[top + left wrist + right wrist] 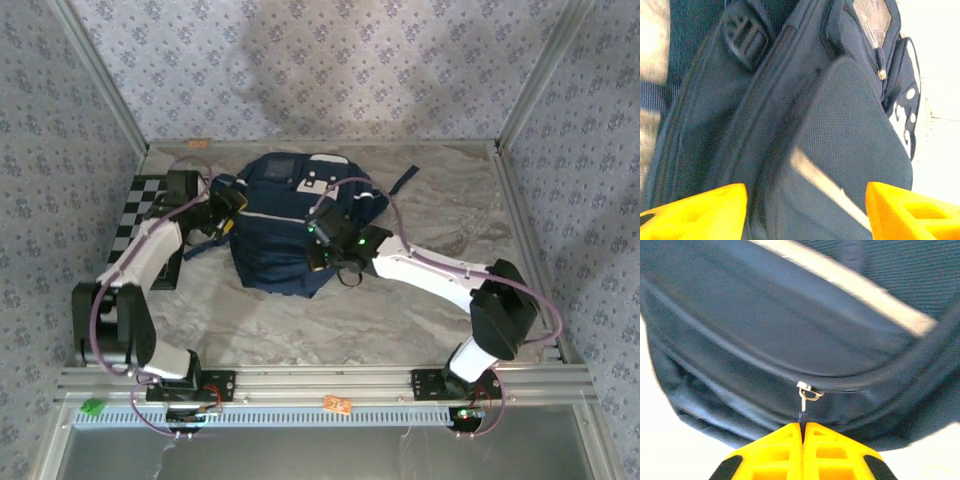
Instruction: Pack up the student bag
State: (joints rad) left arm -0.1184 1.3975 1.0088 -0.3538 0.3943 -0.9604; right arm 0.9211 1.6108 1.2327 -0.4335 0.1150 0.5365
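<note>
The student bag [285, 225], navy blue with white patches and a thin white stripe, lies in the middle of the table. My left gripper [228, 207] is at the bag's left side. In the left wrist view its yellow fingers [695, 210] stand wide apart, open over the bag's fabric [850, 125], and nothing is pinched between them. My right gripper [322, 240] rests on the bag's right front. Seen from the right wrist, it [802, 427] is shut on the dark tab of a metal zipper pull [807, 392] that hangs from a closed zipper line on the bag [765, 320].
A black-and-white checkerboard [135, 215] lies at the table's left edge behind the left arm. Aluminium posts and patterned walls enclose the table [450, 200]. A metal rail [320, 385] runs along the near edge. A loose blue strap [403, 181] sticks out to the bag's right.
</note>
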